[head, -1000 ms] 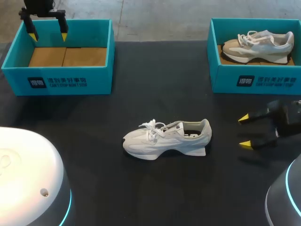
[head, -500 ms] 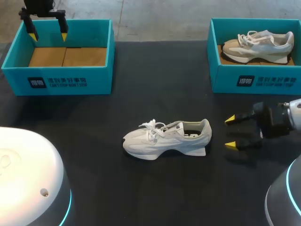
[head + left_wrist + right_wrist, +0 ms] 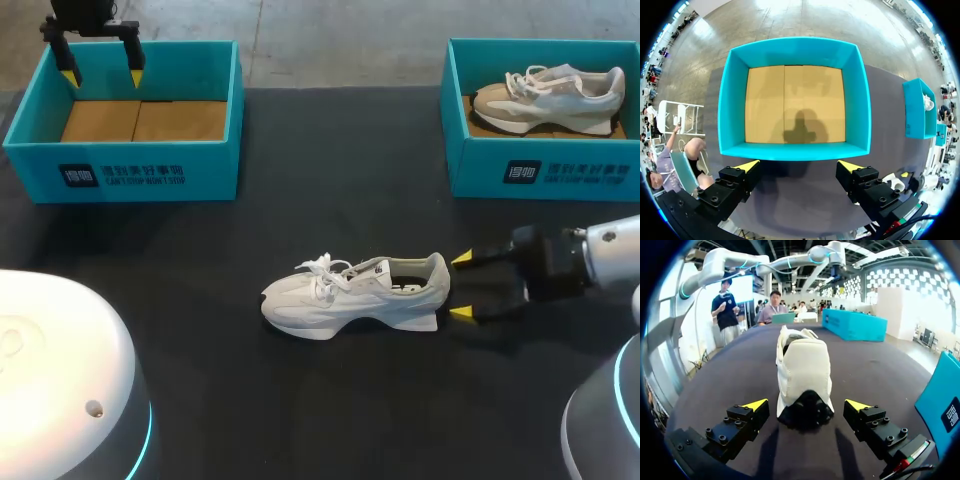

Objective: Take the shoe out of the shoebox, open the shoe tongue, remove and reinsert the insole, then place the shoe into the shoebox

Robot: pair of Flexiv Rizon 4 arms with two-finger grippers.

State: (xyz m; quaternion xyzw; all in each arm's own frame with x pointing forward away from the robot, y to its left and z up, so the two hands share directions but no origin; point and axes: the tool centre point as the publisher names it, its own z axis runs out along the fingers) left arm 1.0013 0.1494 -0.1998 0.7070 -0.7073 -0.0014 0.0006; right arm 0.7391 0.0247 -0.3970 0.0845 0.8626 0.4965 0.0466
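Got the shoe [image 3: 352, 292] out on the worktop [image 3: 330, 170], upright on its sole, heel pointing at the right jaws. Right jaws: wide open just behind the heel, no contact. Left jaws: open too, well away from the shoe, over the empty box [image 3: 150, 175]. Looks light, with a soft upper that'll squash and a firmer sole and heel cup. Probably best to pinch across the heel sides, low near the sole, to avoid tipping it or crushing the collar.
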